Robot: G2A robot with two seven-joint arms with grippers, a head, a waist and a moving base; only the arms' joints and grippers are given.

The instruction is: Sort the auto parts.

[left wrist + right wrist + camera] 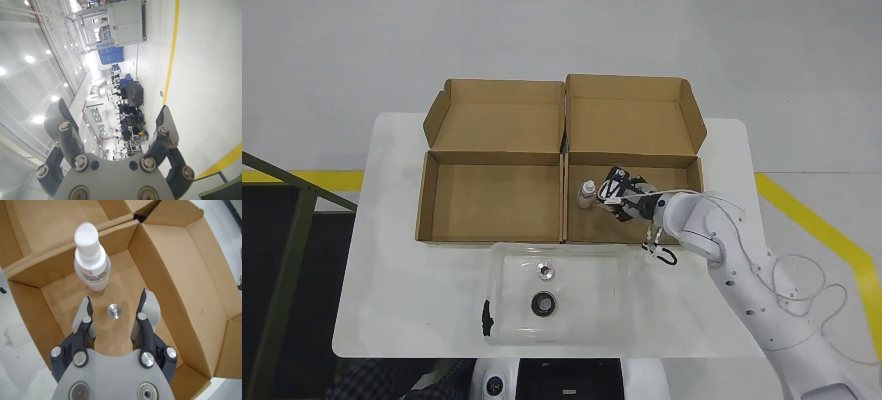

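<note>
**Right gripper [116, 295] open above a small shiny round metal part [114, 311]**

Closest of all: right gripper, its two fingers spread well apart, nothing held. Right below, in the gap between the fingers and touching neither: small shiny round metal part, flat on the floor of the right brown cardboard box [170, 275]. Just past the fingertips, in the same box: clear plastic spray bottle with a white cap [91, 262], standing up, close to the box wall.

From above: right gripper [620, 190] inside the right brown cardboard box [634, 125], bottle [587, 193] just beside it. Next to that box, side by side and touching: left brown cardboard box [492, 125], lid up.

In front of both boxes, on the white table [392, 250]: clear plastic tray [592, 300]. Inside the tray: silver round part [545, 270] and dark ring [543, 304], near each other. By the tray's edge: small black piece [485, 318].

Left gripper [113, 106]: lifted, pointed out at the room, fingers wide open, nothing held.
</note>
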